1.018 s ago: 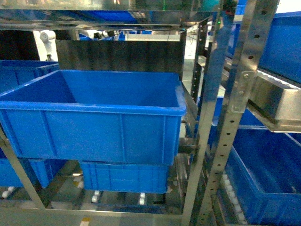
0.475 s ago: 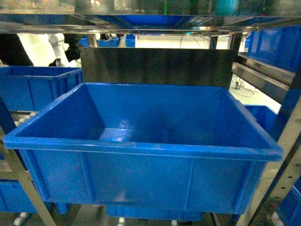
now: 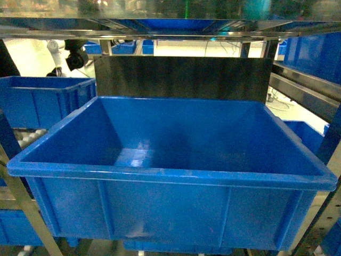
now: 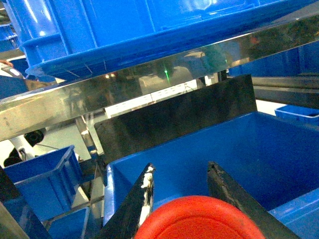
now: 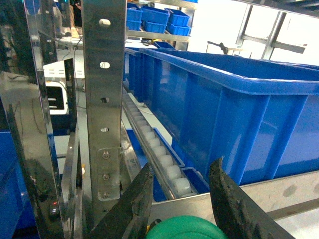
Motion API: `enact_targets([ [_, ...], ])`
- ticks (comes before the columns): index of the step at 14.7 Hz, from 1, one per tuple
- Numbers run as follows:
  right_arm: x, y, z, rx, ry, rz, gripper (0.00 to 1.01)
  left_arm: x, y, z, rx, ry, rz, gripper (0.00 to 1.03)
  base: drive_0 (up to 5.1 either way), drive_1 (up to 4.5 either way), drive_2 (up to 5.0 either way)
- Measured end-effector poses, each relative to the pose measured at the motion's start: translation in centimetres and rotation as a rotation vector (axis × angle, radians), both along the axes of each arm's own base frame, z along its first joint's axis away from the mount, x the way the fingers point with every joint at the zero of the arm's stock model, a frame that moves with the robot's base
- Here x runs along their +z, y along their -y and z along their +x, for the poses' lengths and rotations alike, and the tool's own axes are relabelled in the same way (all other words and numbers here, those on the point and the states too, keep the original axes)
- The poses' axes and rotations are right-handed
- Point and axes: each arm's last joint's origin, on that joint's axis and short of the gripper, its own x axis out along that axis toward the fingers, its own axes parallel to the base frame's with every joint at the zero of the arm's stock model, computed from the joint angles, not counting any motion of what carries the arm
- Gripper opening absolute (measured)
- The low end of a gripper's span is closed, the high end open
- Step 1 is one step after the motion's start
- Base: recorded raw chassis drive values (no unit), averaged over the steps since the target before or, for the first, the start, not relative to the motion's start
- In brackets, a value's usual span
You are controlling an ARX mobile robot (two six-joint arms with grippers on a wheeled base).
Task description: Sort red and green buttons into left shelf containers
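A smooth round red button (image 4: 199,219) is pinched by the left tool (image 4: 180,186) in front of the glossy blue bin (image 3: 170,176); a green-capped button (image 5: 182,228) is gripped by the right tool (image 5: 182,191).

Glossy plastic bin (image 3: 170,208), polished steel shelf (image 4: 99,92)

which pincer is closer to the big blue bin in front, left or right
Left. The left pincer, holding the red button, faces the blue bin. The right pincer, holding the green button, is beside a shelf post.

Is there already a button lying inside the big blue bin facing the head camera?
No, the blue bin shows only bare blue floor and walls inside.
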Motion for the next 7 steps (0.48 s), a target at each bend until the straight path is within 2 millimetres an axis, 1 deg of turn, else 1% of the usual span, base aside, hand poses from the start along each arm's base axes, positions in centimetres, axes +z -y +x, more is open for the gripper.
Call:
enact_targets([
  [7,0.00,0.00,0.00,0.000,0.000,0.000,0.31,0.00,0.00,0.00,0.000,0.000,0.000,0.28,-3.6,4.82,-1.1],
])
